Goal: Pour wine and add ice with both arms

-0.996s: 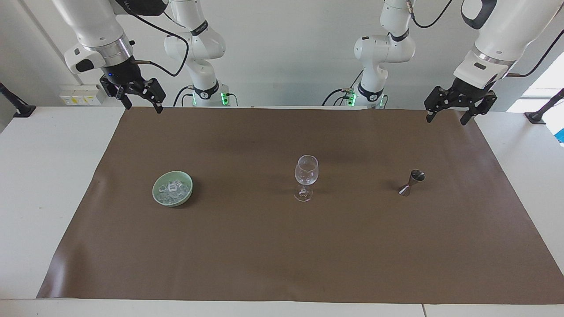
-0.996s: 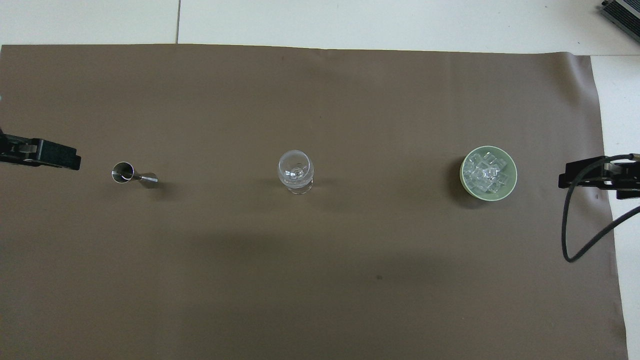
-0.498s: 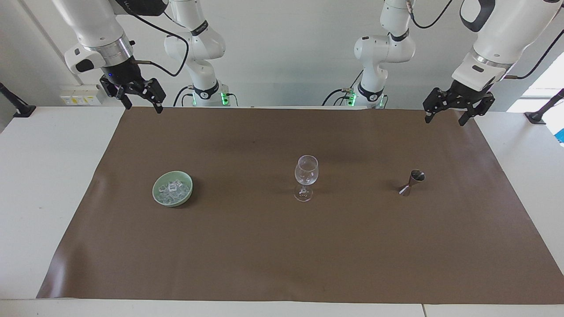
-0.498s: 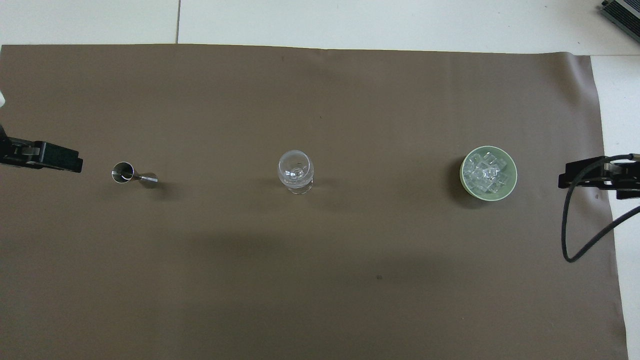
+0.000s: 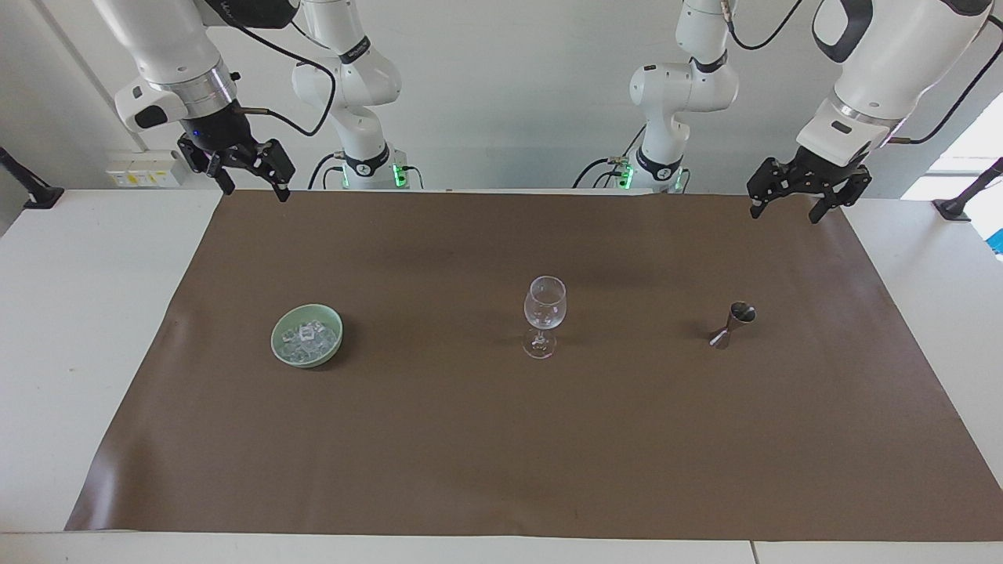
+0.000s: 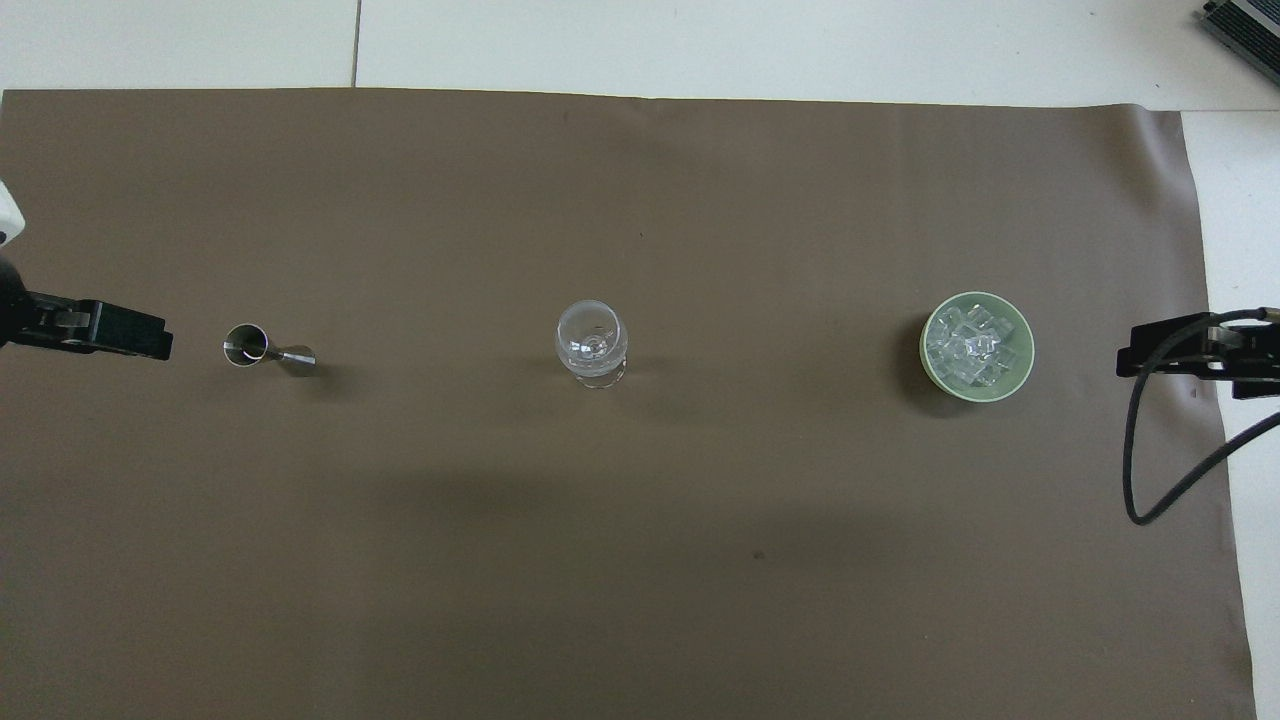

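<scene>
An empty clear wine glass (image 5: 544, 313) stands upright in the middle of the brown mat; it also shows in the overhead view (image 6: 592, 345). A small steel jigger (image 5: 733, 325) (image 6: 262, 349) stands beside it toward the left arm's end. The ice (image 5: 308, 334) (image 6: 972, 345) is heaped in a pale green bowl (image 5: 276, 338) (image 6: 928, 352) toward the right arm's end. My left gripper (image 5: 783, 211) (image 6: 150, 338) is open and empty, up in the air over the mat's edge near its base. My right gripper (image 5: 253, 190) (image 6: 1135, 358) is open and empty and waits over the mat's edge.
The brown mat (image 5: 501, 454) covers most of the white table (image 5: 78, 313). A black cable (image 6: 1135, 480) loops down from the right wrist over the mat's edge. A dark device (image 6: 1245, 25) lies at a table corner farthest from the robots.
My left gripper has shifted a little toward the jigger and slightly downward. The right arm and all the objects have not moved.
</scene>
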`<move>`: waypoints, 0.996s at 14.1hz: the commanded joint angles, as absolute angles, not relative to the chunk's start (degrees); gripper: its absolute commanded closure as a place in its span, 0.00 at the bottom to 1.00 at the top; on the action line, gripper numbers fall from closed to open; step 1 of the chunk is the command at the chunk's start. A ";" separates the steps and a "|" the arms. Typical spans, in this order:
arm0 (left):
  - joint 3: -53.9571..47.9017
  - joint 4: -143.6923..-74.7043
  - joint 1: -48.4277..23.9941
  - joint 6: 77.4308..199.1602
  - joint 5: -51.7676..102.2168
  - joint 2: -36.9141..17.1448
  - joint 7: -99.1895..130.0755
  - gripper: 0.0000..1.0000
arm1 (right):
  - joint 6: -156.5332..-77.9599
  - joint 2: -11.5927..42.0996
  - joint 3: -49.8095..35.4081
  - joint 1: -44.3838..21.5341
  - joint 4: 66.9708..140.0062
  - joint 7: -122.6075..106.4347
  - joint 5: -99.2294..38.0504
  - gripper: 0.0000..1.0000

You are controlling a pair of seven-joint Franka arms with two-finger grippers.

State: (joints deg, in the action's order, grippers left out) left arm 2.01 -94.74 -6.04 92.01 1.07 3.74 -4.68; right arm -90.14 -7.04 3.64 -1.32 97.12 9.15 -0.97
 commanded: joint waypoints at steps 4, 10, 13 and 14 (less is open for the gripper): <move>2.90 -93.53 -6.24 94.14 0.18 3.44 -5.19 0.00 | -90.53 -8.44 3.43 -0.88 98.61 8.96 -1.58 0.00; 3.60 -82.99 -4.84 88.08 0.97 -2.80 -5.01 0.00 | -90.61 -8.44 3.51 -0.88 98.61 8.96 -1.58 0.00; 3.61 -78.07 -2.21 84.92 2.98 -5.96 -4.75 0.00 | -90.53 -8.44 3.51 -0.88 98.61 8.96 -1.58 0.00; 3.78 -75.26 -1.76 83.42 3.25 -7.89 -4.66 0.00 | -90.53 -8.44 3.43 -0.88 98.61 8.96 -1.58 0.00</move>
State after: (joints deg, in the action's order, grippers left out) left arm 3.79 -82.81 -3.41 87.93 1.89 -2.98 -4.63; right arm -90.14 -7.04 3.64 -1.31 97.14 9.15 -0.97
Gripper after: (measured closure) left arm 0.000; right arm 0.000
